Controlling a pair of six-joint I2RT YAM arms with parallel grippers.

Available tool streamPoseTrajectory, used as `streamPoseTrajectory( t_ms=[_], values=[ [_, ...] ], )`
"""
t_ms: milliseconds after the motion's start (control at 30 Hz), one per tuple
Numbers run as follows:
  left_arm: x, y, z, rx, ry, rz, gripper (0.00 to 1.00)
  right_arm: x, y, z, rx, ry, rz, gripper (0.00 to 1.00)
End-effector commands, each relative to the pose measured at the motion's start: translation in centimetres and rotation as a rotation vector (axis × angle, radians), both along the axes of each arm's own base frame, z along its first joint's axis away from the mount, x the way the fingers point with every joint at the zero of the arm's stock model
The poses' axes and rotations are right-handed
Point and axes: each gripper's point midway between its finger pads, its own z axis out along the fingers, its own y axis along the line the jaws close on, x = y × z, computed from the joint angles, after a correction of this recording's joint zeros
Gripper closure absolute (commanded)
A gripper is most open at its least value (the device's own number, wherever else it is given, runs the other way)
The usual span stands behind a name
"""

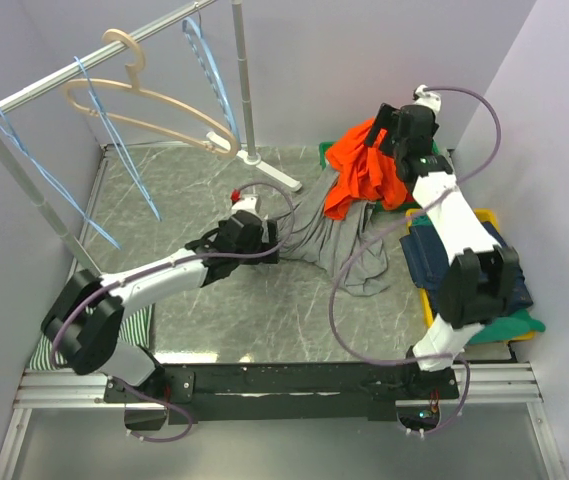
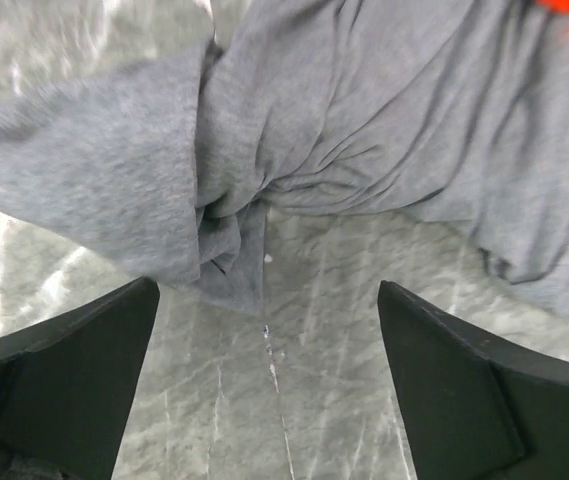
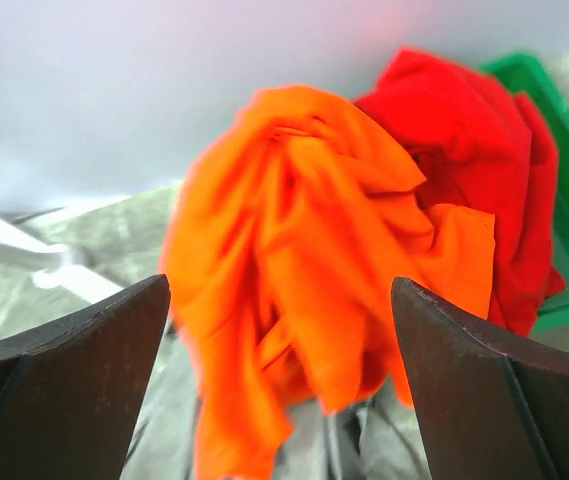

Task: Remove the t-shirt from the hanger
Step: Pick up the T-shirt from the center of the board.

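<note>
Grey t-shirt [image 2: 364,130] lies free below the wide-open left gripper [image 2: 267,300]; right gripper [image 3: 280,290] gapes, holding nothing.

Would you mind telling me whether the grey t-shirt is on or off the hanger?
Off. The grey t-shirt lies bunched on the table, while the beige hanger hangs bare on the rail.

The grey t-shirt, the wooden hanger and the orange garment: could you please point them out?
grey t-shirt [image 1: 342,238], top external view, middle of the spread fabric
wooden hanger [image 1: 224,140], top external view, its right shoulder end
orange garment [image 3: 304,250], right wrist view, its central folds
</note>
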Motion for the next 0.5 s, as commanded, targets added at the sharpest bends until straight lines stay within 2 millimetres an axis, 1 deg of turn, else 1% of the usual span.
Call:
streamPoseTrajectory(
  t_ms=[0,33,67,100,133,167,200,233,267,300,333,367,400,433,467],
  values=[
    [0.4,0.8,3.7,-0.04,-0.087,0.033,0.04,-3.3,1.3,3.2,-0.077,-0.044,0.013,0.0],
    [0.3,1.0,4.4,-0.049,-0.097,0.042,0.04,-4.0,2.1,3.2,-0.092,-0.033,0.034,0.0],
    [0.1,1.3,4.6,-0.046,-0.098,0.046,0.04,-4.8,3.9,2.8,-0.125,-0.016,0.084,0.0],
    [0.1,1.8,4.9,-0.043,-0.103,0.067,0.03,-5.7,5.2,1.3,-0.151,0.029,0.119,0.0],
    [-0.1,2.1,5.2,-0.044,-0.109,0.076,0.03,-6.5,6.2,0.8,-0.168,0.046,0.146,0.0],
    [-0.3,2.5,6.3,-0.06,-0.129,0.088,0.04,-7.2,7.2,0.1,-0.19,0.06,0.175,0.0],
    [-0.6,3.0,6.4,-0.058,-0.126,0.098,0.04,-8.4,9.4,-1.9,-0.202,0.096,0.229,0.0],
    [-0.9,3.6,7.5,-0.074,-0.151,0.115,0.04,-9.2,10.4,-2.6,-0.194,0.108,0.26,0.0],
    [-1.1,3.9,8.0,-0.081,-0.159,0.121,0.03,-9.8,11.5,-3.4,-0.172,0.121,0.287,0.0],
    [-1.4,4.3,8.1,-0.079,-0.157,0.128,0.03,-10.9,13.1,-5.2,-0.161,0.151,0.333,0.0],
    [-1.7,4.7,9.1,-0.095,-0.177,0.134,0.04,-11.5,14.1,-5.9,-0.149,0.159,0.364,0.0],
    [-1.9,4.9,9.5,-0.101,-0.183,0.136,0.04,-12.0,14.9,-6.6,-0.138,0.171,0.382,0.0],
    [-2.2,5.2,9.6,-0.1,-0.183,0.138,0.03,-12.8,16.2,-7.6,-0.14,0.189,0.413,0.0],
    [-2.5,5.5,10.1,-0.107,-0.189,0.14,0.04,-13.1,17.1,-8.9,-0.14,0.22,0.438,0.0],
    [-2.7,5.7,10.2,-0.11,-0.191,0.142,0.03,-13.4,17.9,-9.7,-0.14,0.239,0.453,0.0]
  ],
)
